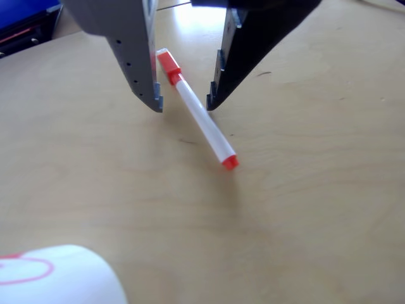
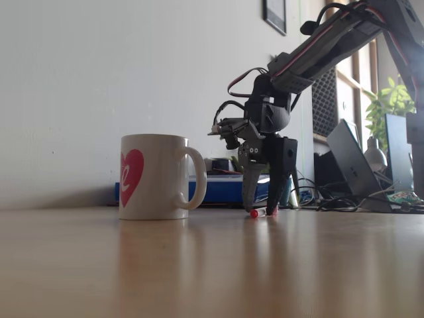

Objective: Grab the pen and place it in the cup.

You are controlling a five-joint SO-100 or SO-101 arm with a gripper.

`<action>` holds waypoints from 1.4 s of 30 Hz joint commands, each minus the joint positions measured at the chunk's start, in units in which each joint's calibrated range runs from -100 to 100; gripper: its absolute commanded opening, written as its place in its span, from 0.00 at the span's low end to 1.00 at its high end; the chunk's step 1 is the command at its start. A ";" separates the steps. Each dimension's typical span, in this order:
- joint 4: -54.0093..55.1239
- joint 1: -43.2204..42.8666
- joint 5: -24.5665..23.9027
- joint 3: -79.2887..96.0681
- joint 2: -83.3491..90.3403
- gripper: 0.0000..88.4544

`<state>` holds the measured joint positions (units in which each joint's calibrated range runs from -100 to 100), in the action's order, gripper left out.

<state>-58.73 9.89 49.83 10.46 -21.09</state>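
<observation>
A robot arm's gripper (image 1: 183, 104) stands open over a pen (image 1: 196, 116) lying flat on a pale wooden bench (image 1: 304, 209). In the other view, a grey finger (image 1: 136, 57) sits to the pen's left and a black finger (image 1: 243, 63) to its right, tips just beside the white barrel without touching it. The pen lies slantwise, its red cap at the far end between the fingers and its small red plug nearer the camera. A white cup (image 1: 60, 278) with a red mark shows at the near left corner.

In the fixed view, the gripper (image 2: 265, 211) reaches down to the bench (image 2: 212, 265), the pen (image 2: 258, 212) showing red at its tips. The cup (image 2: 154, 177), bearing a red heart, stands upright to the left, well apart, handle towards the arm (image 2: 318, 50).
</observation>
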 commanded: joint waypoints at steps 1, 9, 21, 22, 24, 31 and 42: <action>-0.32 0.58 2.35 1.63 1.01 0.21; -2.56 0.42 6.35 2.62 1.18 0.21; -2.56 0.67 6.98 2.62 1.09 0.02; -2.56 0.67 6.92 2.62 1.09 0.02; -2.56 0.67 6.92 2.62 1.09 0.02; -2.65 0.25 6.35 2.53 3.09 0.01; -14.00 -5.18 2.09 12.04 40.26 0.01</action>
<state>-70.25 5.68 53.54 21.45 7.54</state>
